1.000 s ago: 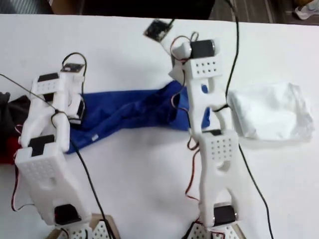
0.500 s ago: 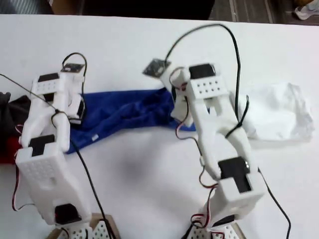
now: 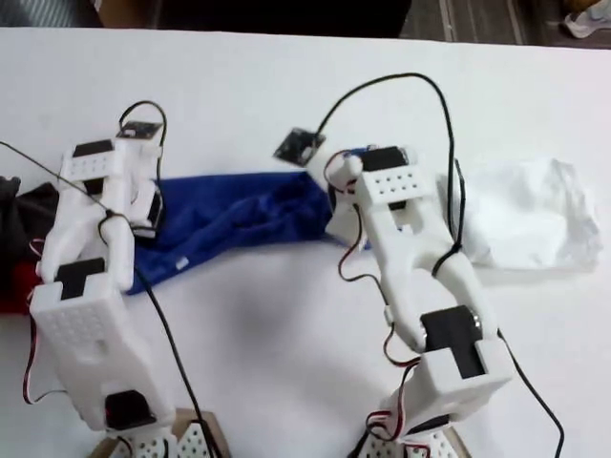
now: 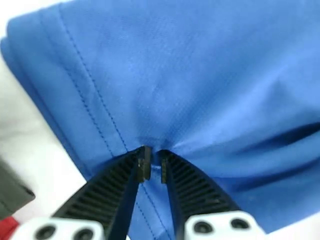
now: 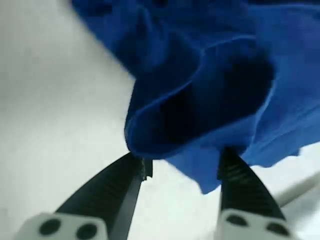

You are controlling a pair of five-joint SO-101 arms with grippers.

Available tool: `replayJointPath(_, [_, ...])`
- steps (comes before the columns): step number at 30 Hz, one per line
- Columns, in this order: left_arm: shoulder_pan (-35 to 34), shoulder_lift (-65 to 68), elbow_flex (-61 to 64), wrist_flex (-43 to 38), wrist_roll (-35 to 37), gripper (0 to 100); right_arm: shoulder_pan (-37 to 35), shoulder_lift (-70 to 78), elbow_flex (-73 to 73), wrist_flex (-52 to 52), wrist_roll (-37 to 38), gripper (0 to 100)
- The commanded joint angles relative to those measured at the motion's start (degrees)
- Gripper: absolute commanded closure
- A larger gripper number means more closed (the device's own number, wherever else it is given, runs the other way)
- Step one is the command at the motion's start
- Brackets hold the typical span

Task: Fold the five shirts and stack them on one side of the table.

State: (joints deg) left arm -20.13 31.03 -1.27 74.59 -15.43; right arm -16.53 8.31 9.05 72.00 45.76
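A blue shirt (image 3: 239, 215) lies bunched in a long strip across the middle of the white table (image 3: 239, 86). At the strip's left end, my left gripper (image 3: 145, 212) is shut on the hemmed edge; the left wrist view shows its fingertips (image 4: 152, 167) pinching the blue shirt (image 4: 200, 75). My right gripper (image 3: 336, 196) is at the strip's right end. It stands open (image 5: 184, 170), with a loose fold of the blue shirt (image 5: 210, 75) hanging just above and between its two fingers. A crumpled white shirt (image 3: 530, 215) lies to the right.
A dark shirt (image 3: 24, 205) and a red one (image 3: 10, 286) are heaped at the table's left edge beside the left arm. Black cables loop over both arms. Bare table lies at the back and in the front middle.
The right arm has drawn back from the far side of the table, and its gripper now sits at the blue shirt's right end. The left arm has not moved.
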Motion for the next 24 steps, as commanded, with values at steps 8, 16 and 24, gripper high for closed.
replayJointPath(8, [0.5, 0.8, -1.8, -2.3, 0.4, 93, 8.8, 15.1, -15.5, -12.5, 0.1, 78.3])
replayJointPath(16, [0.5, 0.8, -1.8, -2.3, 0.4, 93, 9.5, 22.8, -34.7, -2.4, -3.6, 78.3])
replayJointPath(24, [0.5, 0.8, -1.8, -2.3, 0.4, 93, 0.7, 22.5, -40.4, 14.0, -4.9, 78.3])
